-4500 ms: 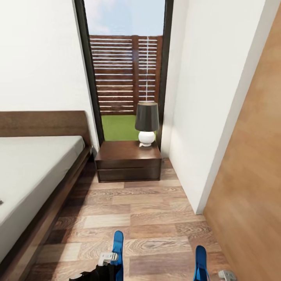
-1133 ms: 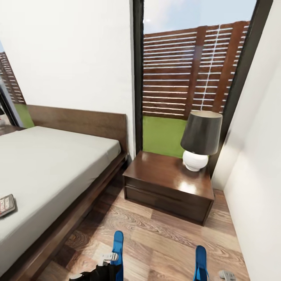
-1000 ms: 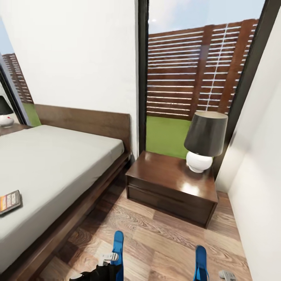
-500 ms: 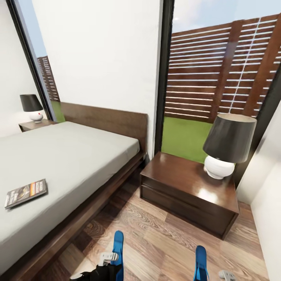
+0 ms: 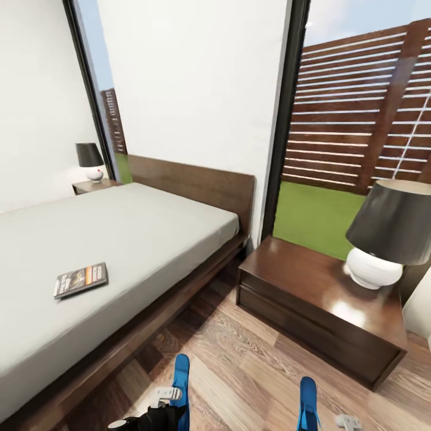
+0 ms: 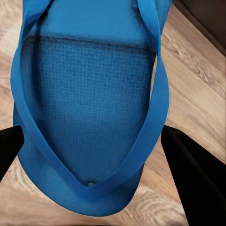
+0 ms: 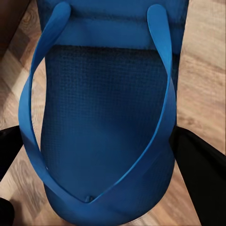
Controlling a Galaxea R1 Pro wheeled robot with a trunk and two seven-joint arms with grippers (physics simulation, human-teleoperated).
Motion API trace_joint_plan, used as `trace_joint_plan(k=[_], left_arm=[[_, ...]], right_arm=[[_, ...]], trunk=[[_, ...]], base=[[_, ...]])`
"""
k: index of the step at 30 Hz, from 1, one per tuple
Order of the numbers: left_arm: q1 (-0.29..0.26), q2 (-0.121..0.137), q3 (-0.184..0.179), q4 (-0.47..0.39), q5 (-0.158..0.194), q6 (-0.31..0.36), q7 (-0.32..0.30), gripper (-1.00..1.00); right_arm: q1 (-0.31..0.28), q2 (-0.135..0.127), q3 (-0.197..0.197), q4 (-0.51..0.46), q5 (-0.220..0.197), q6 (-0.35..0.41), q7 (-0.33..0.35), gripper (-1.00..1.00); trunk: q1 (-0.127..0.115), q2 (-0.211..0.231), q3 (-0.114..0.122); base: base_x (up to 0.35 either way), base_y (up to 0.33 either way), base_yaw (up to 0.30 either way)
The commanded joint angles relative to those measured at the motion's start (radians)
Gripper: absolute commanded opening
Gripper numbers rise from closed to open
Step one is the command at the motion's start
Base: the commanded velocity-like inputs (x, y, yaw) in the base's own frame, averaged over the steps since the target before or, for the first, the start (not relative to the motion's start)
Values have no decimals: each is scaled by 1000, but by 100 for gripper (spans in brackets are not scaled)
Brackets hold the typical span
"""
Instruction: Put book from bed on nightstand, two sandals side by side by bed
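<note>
- Carrying one blue sandal in each hand, we see the left sandal and the right sandal poke up at the bottom edge of the head view, well apart, both above the wood floor.
- Our left hand grips its sandal, a dark finger pressed at each side of the sole; the straps meet near the fingers.
- Our right hand grips the other sandal the same way, a dark finger on either edge.
- Our book lies flat on the bed, on the mattress near the side facing us, orange band showing.
- We see a nightstand just beside the bed's headboard end, its glossy top bare but for a lamp with a dark shade and white base near its far right corner.
- A second nightstand with its own small lamp stands at the bed's far side.
- Behind the near nightstand a tall window shows grass and a slatted fence.
</note>
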State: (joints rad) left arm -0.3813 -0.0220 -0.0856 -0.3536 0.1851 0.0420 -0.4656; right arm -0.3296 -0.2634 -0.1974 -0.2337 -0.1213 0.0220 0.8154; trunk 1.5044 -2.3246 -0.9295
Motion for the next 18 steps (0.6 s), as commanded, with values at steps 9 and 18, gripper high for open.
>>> trace_joint_plan(k=[9, 18], left_arm=[[-1, 1, -6, -1, 10, 4, 1, -100], [-1, 1, -6, 0, 10, 4, 1, -100]], right_arm=[[0, 0, 1, 0, -9, 3, 4, -100], [0, 0, 1, 0, -9, 3, 4, -100]], trunk=[[0, 0, -1], [0, 0, -1]], base=[[0, 0, 292], [0, 0, 291]])
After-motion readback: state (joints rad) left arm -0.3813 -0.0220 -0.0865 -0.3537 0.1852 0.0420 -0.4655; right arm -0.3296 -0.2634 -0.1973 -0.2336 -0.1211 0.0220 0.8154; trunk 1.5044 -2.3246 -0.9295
